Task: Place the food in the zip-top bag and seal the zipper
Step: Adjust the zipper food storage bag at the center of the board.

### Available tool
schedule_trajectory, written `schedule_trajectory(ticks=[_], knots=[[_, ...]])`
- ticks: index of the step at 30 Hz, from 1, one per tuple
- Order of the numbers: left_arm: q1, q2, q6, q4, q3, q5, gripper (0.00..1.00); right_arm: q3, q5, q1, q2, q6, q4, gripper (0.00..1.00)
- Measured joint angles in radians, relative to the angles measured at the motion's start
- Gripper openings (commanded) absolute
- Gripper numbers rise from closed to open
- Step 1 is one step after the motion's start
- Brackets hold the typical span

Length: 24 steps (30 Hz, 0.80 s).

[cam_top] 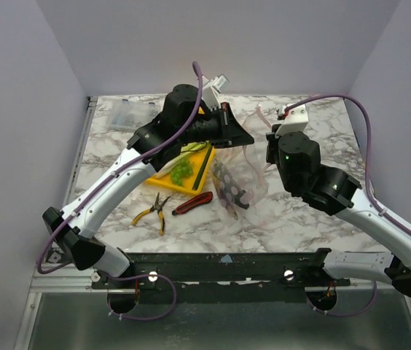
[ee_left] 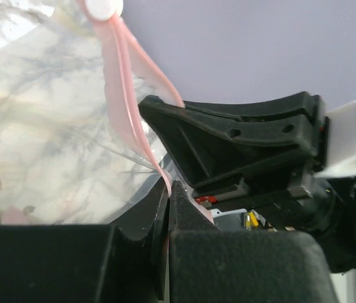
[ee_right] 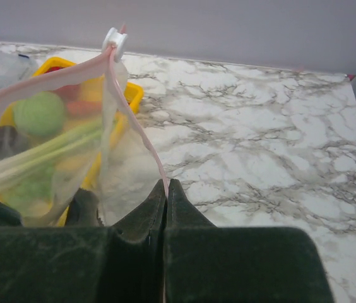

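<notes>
Pinching the zipper (ee_left: 122,95), the left gripper (ee_left: 168,186) has its black fingers (ee_left: 139,219) pressed together on that thin pink strip. Between the arms, the zip-top bag (cam_top: 253,175) hangs as clear, crinkled film, with a white slider (ee_right: 115,41) at its top corner. Over on the far side, the right gripper (ee_right: 166,186) is clamped tight on the same strip. Through the film blur a round green cabbage (ee_right: 39,113) and a yellow tray (cam_top: 163,183). Whether any food sits inside is hard to tell.
</notes>
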Motion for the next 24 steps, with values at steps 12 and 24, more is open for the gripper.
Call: schedule_trajectory(ticks=[12,24], knots=[[0.001,0.147,-0.024,0.030,0.011,0.098,0.47,-0.001,0.098,-0.006,-0.014,-0.047,-0.064,0.01],[0.240,-0.074,0.168,-0.002,-0.349,0.044,0.83,-0.150,0.063,-0.006,0.001,-0.046,-0.063,0.00]])
